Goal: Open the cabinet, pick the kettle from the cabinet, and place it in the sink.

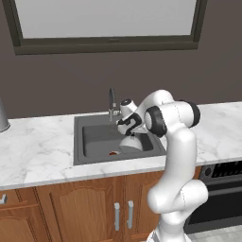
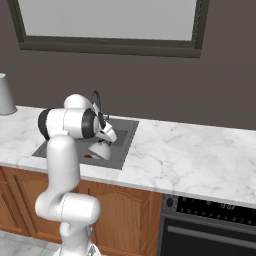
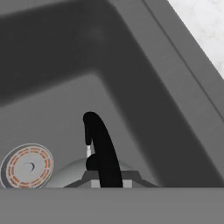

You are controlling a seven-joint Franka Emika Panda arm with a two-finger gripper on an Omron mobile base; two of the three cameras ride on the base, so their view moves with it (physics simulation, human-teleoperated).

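The silver-white kettle (image 1: pixel 132 142) (image 2: pixel 99 150) is low inside the dark grey sink (image 1: pixel 94 137) (image 2: pixel 126 131), on its right side near the wall. My gripper (image 1: pixel 129 128) (image 2: pixel 105 137) (image 3: pixel 109 183) reaches down from above and is shut on the kettle's thin black arched handle (image 3: pixel 103 148). In the hand view the kettle's dome (image 3: pixel 72 175) shows just under the fingertips, with the sink wall (image 3: pixel 144 109) beyond it. Whether the kettle rests on the basin floor I cannot tell. The cabinet is under the counter.
A round drain (image 3: pixel 27 166) (image 1: pixel 113 153) lies in the basin floor left of the kettle. The slim faucet (image 1: pixel 112 101) (image 2: pixel 95 100) stands behind the basin. White marble counter (image 1: pixel 38 151) (image 2: pixel 190 155) surrounds it; an oven (image 1: pixel 222 172) (image 2: pixel 210 210) sits right, a grey vessel (image 2: pixel 5 95) far left.
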